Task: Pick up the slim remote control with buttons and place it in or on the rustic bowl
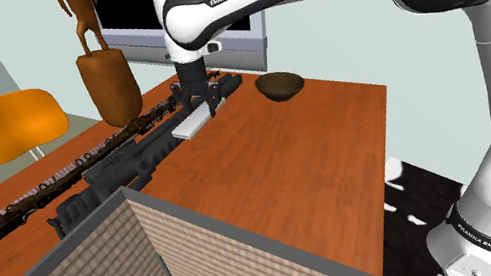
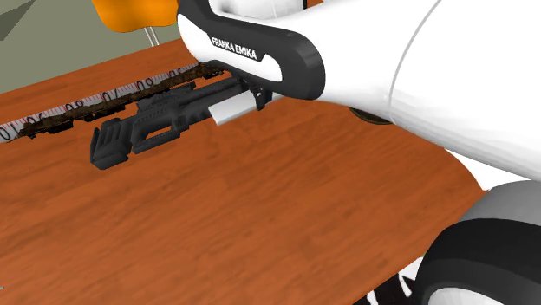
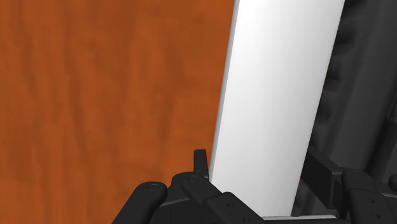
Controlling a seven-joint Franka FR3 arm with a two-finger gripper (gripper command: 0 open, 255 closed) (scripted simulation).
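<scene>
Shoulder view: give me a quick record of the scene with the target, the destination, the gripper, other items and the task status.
target: plain grey-white remote, held beside a long black object
destination: dark brown bowl on the wooden table, apart from the remote
gripper: black gripper, shut on the remote's end nearer the bowl
other items: brown vase-like object on the table; orange chair beyond it
task status: remote not yet in the bowl

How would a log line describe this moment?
gripper: shut on remote | remote: beside black gun | bowl: remote not in it
</scene>
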